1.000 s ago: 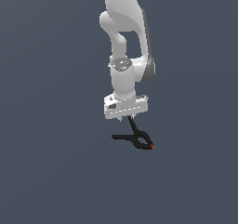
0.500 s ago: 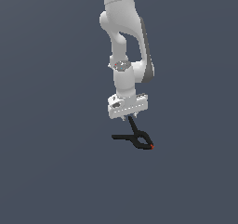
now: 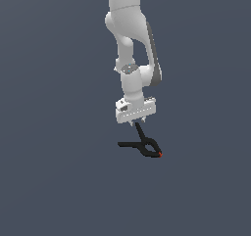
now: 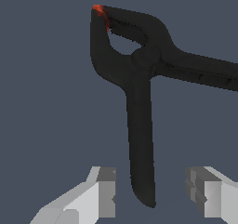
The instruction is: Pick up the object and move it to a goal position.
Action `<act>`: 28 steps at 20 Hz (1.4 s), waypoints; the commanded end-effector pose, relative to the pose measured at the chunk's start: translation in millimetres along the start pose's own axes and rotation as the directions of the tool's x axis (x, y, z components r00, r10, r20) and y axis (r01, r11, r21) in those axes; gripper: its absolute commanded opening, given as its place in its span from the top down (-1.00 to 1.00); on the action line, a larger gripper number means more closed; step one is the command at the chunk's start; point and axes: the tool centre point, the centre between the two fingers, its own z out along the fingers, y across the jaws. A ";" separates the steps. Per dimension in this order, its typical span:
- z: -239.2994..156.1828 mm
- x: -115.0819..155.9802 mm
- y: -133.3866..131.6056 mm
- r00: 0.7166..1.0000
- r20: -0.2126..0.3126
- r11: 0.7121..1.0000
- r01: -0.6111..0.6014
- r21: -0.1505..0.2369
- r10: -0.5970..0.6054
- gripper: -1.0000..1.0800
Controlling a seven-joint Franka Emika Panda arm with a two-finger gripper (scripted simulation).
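Note:
The object is a small black spring clamp [image 3: 146,146] with a red tip [image 3: 160,154]. It lies just below my white gripper [image 3: 136,123] in the exterior view. In the wrist view the clamp [image 4: 139,116] shows its looped jaw, red tip [image 4: 98,9] and two splayed handles. One handle runs down between my fingers [image 4: 107,190]. My gripper [image 4: 151,190] is open, and a gap shows on each side of that handle. The other handle runs off the frame edge.
The ground [image 3: 59,181] is a plain dark grey surface. The white arm [image 3: 130,44] rises above the gripper. No other objects and no goal marker show.
The arm's upper links and wrist have shifted a little. The gripper stays at about the same place over the clamp. The clamp has not moved.

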 end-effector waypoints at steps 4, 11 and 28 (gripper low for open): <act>1.0 -2.9 -1.7 1.000 -0.009 1.000 0.006 0.000 -0.006 -0.23; 9.5 -2.9 -1.5 1.000 -0.007 1.000 0.005 0.000 -0.005 -0.23; 31.0 -2.6 -1.8 1.000 -0.009 1.000 0.006 -0.001 -0.006 1.00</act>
